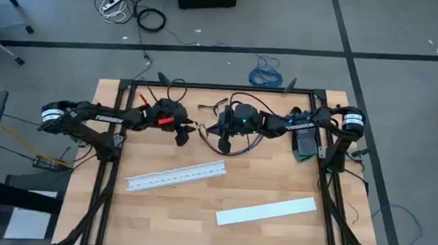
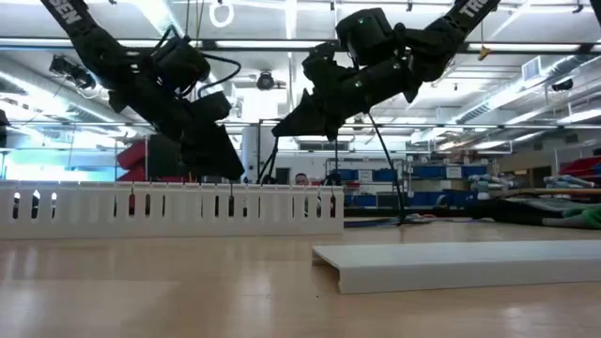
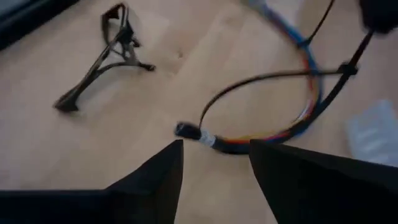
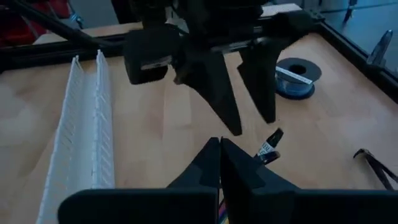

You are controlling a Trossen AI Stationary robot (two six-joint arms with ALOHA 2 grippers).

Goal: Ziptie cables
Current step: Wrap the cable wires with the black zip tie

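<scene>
The right gripper (image 4: 219,155) is pinched closed on the tail of the zip tie round the cables (image 3: 292,118), a light, floppy bundle (already looped by a black zip tie (image 3: 345,68)) lying on the table behind the white slotted strip (image 1: 177,175); the left gripper (image 3: 214,165) gapes beside their plug end, the best hold.

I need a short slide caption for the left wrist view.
Left gripper open above the table, facing the looped cables bound by a zip tie.

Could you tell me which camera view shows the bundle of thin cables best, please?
The left wrist view: the looped bundle of thin coloured cables lies large there. The high view shows only small strands, the right wrist view one labelled end, the low view nothing clear.
</scene>
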